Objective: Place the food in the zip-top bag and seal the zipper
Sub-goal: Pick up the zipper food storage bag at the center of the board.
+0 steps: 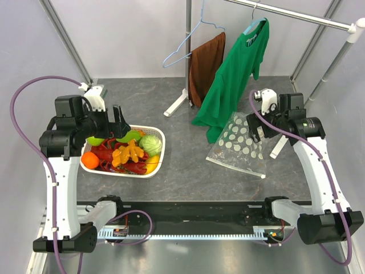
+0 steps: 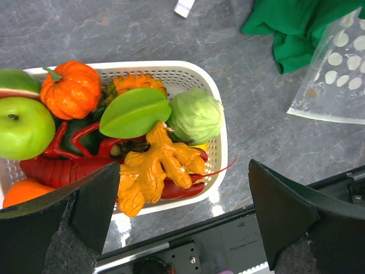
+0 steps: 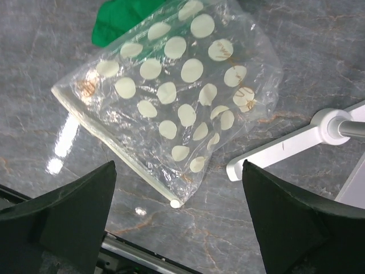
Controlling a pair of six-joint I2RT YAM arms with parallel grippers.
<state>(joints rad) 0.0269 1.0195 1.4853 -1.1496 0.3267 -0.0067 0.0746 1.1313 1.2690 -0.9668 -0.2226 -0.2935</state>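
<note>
The food fills a white perforated basket: a green cabbage, an orange ginger-shaped piece, red lobsters, a green apple, a small orange pumpkin and a green starfruit. My left gripper hovers open and empty above the basket's near rim. The clear polka-dot zip-top bag lies flat at centre right, also in the right wrist view. Its whitish zipper runs along the near-left edge and ends in a small white slider. My right gripper hovers open above the bag.
A green T-shirt and a brown cloth hang on a rack at the back; the shirt's hem touches the bag's far edge. The rack's white foot lies just right of the bag. A black rail runs along the table's near edge.
</note>
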